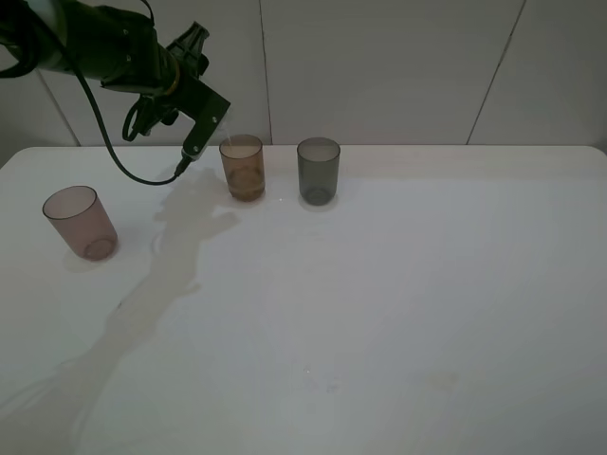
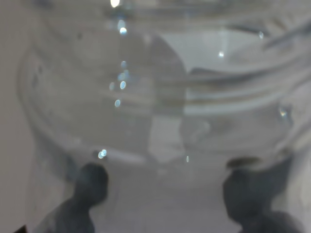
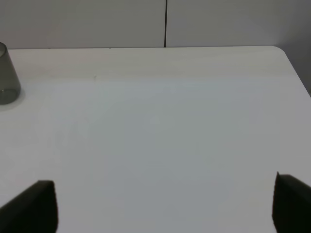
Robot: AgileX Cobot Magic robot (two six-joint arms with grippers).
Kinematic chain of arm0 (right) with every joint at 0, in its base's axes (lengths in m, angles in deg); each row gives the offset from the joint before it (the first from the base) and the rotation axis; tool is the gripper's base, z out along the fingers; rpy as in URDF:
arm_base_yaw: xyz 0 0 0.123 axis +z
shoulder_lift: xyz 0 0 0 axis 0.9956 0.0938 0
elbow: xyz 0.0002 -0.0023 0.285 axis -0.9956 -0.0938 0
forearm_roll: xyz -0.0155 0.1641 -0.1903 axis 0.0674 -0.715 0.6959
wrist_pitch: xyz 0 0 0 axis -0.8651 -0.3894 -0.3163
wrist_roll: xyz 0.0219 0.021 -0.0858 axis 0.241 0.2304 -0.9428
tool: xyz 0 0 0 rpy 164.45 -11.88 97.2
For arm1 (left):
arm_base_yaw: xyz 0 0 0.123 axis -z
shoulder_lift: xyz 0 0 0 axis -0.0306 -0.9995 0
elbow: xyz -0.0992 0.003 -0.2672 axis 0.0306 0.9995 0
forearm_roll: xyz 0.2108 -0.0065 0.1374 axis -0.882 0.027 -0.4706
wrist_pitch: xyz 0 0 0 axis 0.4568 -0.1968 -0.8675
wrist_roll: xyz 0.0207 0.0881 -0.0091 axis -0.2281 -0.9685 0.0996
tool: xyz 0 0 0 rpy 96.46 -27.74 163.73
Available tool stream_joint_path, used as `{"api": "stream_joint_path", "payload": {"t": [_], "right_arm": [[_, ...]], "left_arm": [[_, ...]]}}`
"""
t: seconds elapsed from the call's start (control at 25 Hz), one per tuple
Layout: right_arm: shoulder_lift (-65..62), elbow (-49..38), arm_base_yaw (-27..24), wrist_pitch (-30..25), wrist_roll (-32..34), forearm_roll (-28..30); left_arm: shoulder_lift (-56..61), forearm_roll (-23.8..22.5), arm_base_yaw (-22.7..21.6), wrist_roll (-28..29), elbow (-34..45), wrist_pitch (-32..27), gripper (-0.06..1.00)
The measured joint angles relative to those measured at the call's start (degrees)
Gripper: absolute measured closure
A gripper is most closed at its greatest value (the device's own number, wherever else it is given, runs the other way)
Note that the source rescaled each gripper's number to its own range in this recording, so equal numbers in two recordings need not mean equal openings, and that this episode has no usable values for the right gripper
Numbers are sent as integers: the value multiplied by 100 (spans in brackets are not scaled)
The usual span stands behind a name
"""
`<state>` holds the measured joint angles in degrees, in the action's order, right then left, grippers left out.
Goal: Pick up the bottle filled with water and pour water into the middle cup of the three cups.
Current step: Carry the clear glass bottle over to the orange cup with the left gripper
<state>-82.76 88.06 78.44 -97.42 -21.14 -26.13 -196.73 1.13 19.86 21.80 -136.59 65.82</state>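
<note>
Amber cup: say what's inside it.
The amber cup looks darker in its lower half, probably water; nothing else shows. The exact level is unclear through the tinted wall.

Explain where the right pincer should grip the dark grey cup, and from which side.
Grip the dark grey cup across its straight wall, about mid-height, coming level from the exterior view's right: it stands upright, and the amber cup stands close on its left.

white table (image 1: 398,313) | pale tiled wall (image 1: 379,66) behind it
</note>
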Motion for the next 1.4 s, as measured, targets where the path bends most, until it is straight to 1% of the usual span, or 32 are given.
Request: {"api": "stream_joint_path", "payload": {"t": [0.8,0.88,0.96,1.08,1.2,1.32,1.4], "right_arm": [[0,0,0,0,0,0],[0,0,0,0,0,0],[0,0,0,0,0,0],[0,0,0,0,0,0],[0,0,0,0,0,0],[0,0,0,0,0,0],[0,0,0,0,0,0]], "left_arm": [[0,-68,0,0,0,159,93],[6,-4,19,51,0,159,93],[68,168,47,214,0,151,93],[257,414,69,706,0,151,93],[492,734,81,1515,0,146,93],[756,1243,101,2670,0,120,93],[936,1714,165,3644,0,62,93]]}}
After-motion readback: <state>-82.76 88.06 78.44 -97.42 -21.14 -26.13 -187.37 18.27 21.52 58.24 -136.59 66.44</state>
